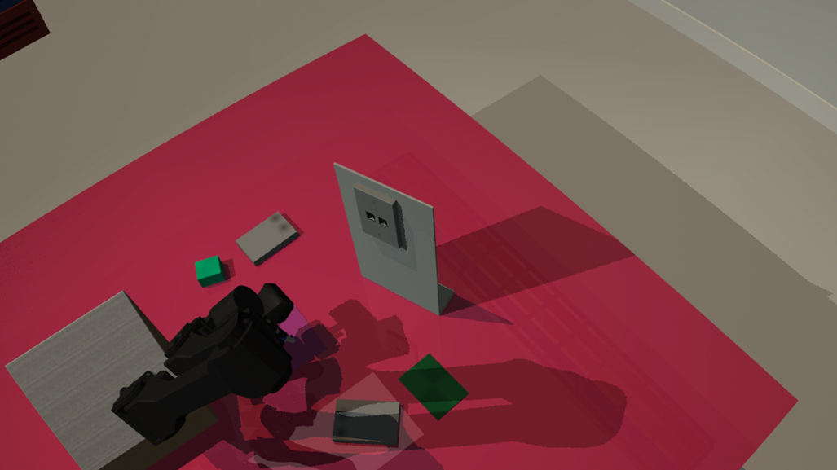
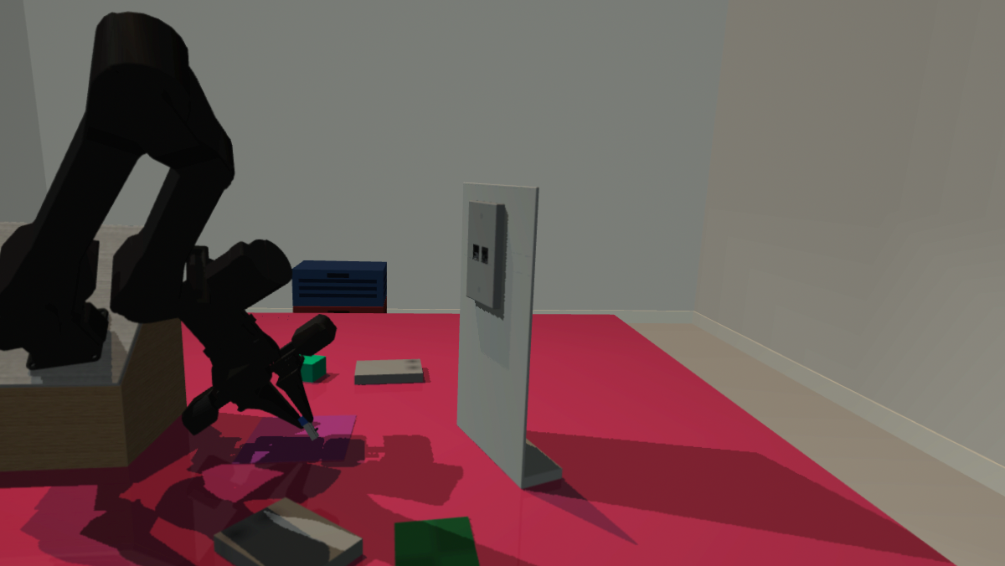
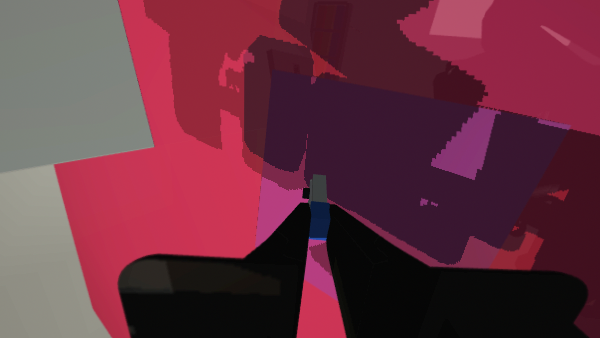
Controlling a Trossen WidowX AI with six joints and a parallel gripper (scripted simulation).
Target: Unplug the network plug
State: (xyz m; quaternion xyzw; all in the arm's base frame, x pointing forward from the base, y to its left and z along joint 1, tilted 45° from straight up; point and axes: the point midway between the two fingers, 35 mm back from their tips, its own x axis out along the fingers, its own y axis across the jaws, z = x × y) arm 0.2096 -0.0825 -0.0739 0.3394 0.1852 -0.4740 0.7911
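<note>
My gripper (image 2: 306,423) (image 3: 316,212) is shut on the network plug (image 2: 311,431) (image 3: 319,189), a small piece with a blue part between the fingertips and a grey end pointing down and outward. A small dark piece juts from its side in the wrist view. The plug is low over the purple marked square (image 1: 292,319) (image 2: 342,425), which lies mostly in shadow; I cannot tell whether it touches the table. The upright panel (image 1: 428,282) (image 2: 492,414) stands apart, and both openings in its wall plate (image 1: 384,233) (image 2: 481,228) are empty. The arm mostly hides the plug in the top view.
A bright green block (image 1: 207,269) (image 2: 316,368) and a pale slab (image 1: 263,239) (image 2: 386,367) lie beyond the gripper. Another grey slab (image 1: 365,429) (image 2: 288,537) lies nearer the exterior camera, beside a dark green square (image 1: 433,385) (image 2: 435,541). The arm's wooden base (image 1: 72,371) stands behind.
</note>
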